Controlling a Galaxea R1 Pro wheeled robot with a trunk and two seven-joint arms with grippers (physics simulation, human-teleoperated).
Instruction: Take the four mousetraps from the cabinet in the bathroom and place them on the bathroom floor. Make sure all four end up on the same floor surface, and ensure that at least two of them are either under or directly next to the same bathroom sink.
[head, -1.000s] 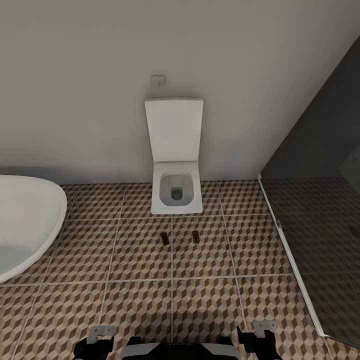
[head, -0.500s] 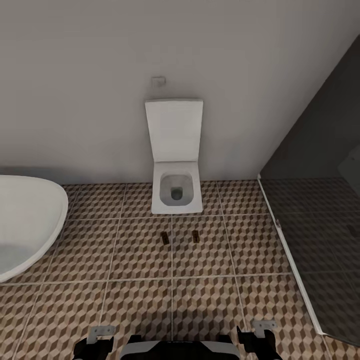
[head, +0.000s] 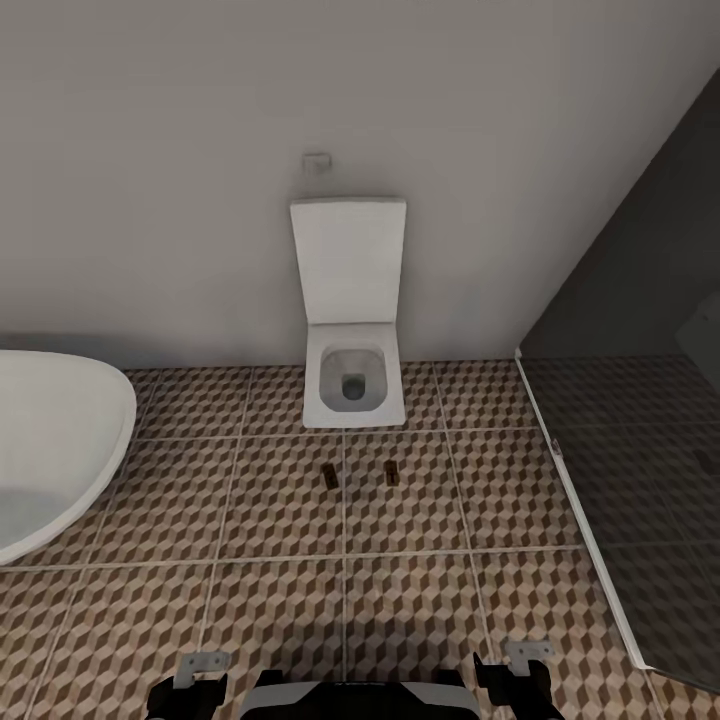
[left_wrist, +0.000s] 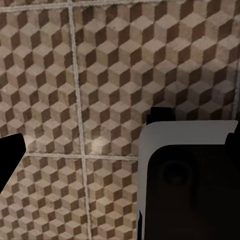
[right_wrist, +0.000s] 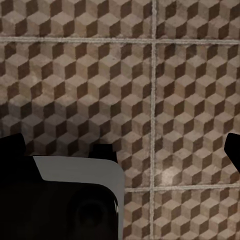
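Note:
Two mousetraps lie on the bathroom floor (head: 280, 520) just in front of the toilet: one mousetrap (head: 330, 478) to the left and another mousetrap (head: 391, 474) a short gap to its right. Both are small dark-brown plates lying flat. My arms are tucked low by my base, well short of them. In its wrist view my left gripper (left_wrist: 120, 150) points down at the patterned tiles, open, with nothing between its fingers. In its own wrist view my right gripper (right_wrist: 120, 150) is open over the tiles too. The cabinet and the sink are out of view.
A white square toilet (head: 352, 385) with its lid up stands against the wall straight ahead. A white rounded bathtub (head: 50, 450) is at the left. A dark glass shower screen (head: 620, 450) closes off the right side. My white and black base (left_wrist: 190, 180) is just beneath the grippers.

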